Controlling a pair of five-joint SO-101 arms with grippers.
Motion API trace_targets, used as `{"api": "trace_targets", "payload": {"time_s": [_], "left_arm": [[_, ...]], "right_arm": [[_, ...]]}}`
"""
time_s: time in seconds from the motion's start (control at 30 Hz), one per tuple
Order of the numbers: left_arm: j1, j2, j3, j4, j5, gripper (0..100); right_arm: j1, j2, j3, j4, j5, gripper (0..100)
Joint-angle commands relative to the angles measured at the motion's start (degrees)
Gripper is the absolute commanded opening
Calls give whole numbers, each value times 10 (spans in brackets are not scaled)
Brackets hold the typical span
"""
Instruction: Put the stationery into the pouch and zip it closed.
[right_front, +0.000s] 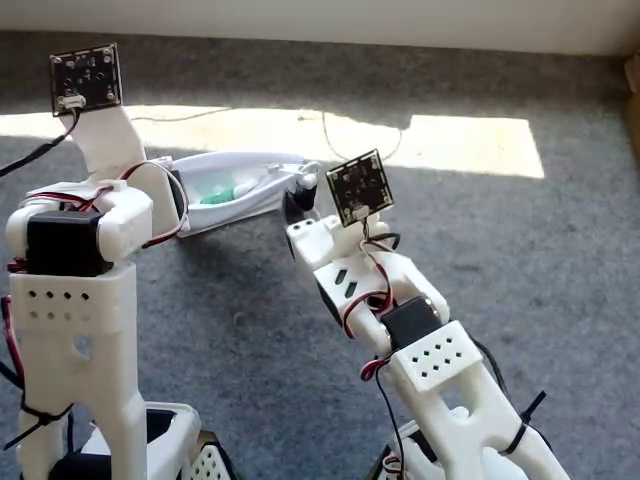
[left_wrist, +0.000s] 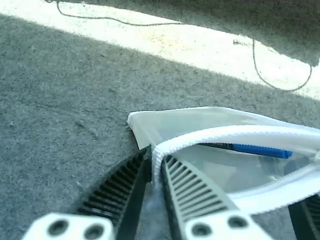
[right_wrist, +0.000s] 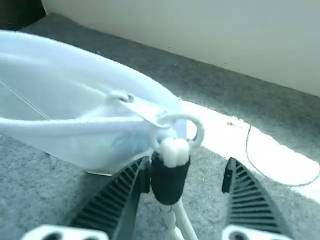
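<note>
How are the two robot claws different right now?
The left gripper is pinched shut, while the right gripper is open. The left gripper grips one end of the pouch; the right gripper just sits around the zipper pull at the other end. Both have black ribbed fingers.

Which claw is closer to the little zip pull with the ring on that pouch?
Right. The right claw stands open with the zip pull between its fingers; the left claw is clamped on the opposite end of the pouch, away from the pull.
</note>
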Motion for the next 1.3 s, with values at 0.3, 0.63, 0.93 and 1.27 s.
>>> {"api": "trace_targets", "payload": {"time_s": [0.3, 0.63, 0.93, 1.27], "left_arm": [[-6, -8, 0, -6, -5, 7], [-6, -8, 1, -7, -5, 7], [-6, -7, 1, -9, -5, 7], [-4, -5, 1, -10, -33, 8]], "right_arm": [[8, -13, -46, -52, 6, 142], [6, -18, -46, 22, 86, 13], [-7, -130, -40, 104, 136, 8], [-18, -175, -42, 204, 148, 8]]}}
